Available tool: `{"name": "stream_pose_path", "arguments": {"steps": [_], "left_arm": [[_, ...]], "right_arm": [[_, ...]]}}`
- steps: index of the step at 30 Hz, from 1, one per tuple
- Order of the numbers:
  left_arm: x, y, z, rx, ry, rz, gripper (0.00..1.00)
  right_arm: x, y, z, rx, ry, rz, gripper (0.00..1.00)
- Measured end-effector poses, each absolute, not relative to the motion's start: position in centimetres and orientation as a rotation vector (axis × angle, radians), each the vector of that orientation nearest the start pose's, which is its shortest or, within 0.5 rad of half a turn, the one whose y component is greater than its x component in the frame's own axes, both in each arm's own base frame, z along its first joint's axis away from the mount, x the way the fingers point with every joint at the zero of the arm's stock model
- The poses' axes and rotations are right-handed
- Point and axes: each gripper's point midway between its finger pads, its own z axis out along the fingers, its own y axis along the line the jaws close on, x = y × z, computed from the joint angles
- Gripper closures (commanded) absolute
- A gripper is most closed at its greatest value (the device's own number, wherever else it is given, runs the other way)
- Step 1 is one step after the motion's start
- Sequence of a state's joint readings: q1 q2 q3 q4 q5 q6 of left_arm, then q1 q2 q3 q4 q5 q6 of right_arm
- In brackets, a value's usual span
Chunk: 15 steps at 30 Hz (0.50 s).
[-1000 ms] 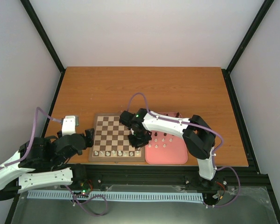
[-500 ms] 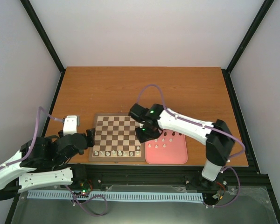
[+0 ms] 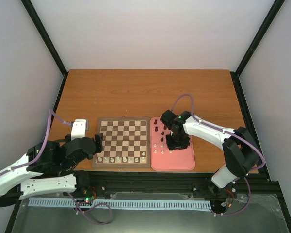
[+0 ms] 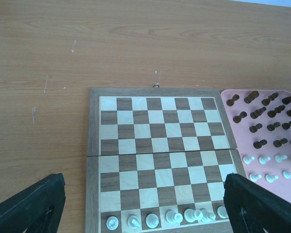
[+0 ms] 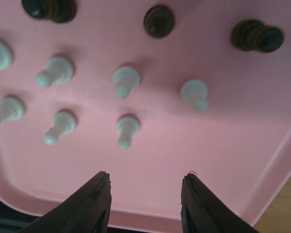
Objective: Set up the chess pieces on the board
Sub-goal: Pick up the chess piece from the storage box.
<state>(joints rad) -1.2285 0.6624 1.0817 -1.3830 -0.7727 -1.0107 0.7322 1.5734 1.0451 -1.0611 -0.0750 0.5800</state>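
Observation:
The board [image 3: 122, 137] lies between my arms, with several white chess pieces [image 3: 121, 158] standing along its near row. In the left wrist view the same white row [image 4: 165, 219] sits at the board's [image 4: 155, 145] near edge. My left gripper [image 3: 98, 143] hovers at the board's left edge, wide open and empty [image 4: 144, 177]. My right gripper [image 3: 177, 142] hangs over the pink tray [image 3: 177, 164], open with nothing between its fingers [image 5: 145, 177]. White pawns [image 5: 126, 80] and dark pieces [image 5: 158, 20] stand on the tray [image 5: 184, 145] just beyond the fingertips.
The tray touches the board's right side and holds dark pieces [image 3: 160, 130] at the back and white pawns [image 3: 164, 145] nearer; the left wrist view shows both groups [image 4: 266, 114], [image 4: 266, 167]. Bare wooden tabletop [image 3: 150, 92] stretches behind, and black frame posts stand at the corners.
My right gripper has swung right from the board's near right corner to over the pink tray, and its jaws are wider. The left gripper has edged slightly toward the board.

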Motion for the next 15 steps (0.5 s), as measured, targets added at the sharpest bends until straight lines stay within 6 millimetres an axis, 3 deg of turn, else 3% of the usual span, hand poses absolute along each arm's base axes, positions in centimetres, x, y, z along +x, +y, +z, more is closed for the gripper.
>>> {"name": "stream_pose_path", "arguments": {"steps": [8, 15], "left_arm": [[15.5, -7.8, 26.7, -0.034, 2.216, -0.219, 0.0], [15.5, -7.8, 26.7, -0.035, 2.217, -0.219, 0.0]], "right_arm": [[20.4, 17.2, 5.2, -0.213, 3.156, 0.063, 0.6], [20.9, 17.0, 3.9, -0.237, 3.168, 0.034, 0.66]]}}
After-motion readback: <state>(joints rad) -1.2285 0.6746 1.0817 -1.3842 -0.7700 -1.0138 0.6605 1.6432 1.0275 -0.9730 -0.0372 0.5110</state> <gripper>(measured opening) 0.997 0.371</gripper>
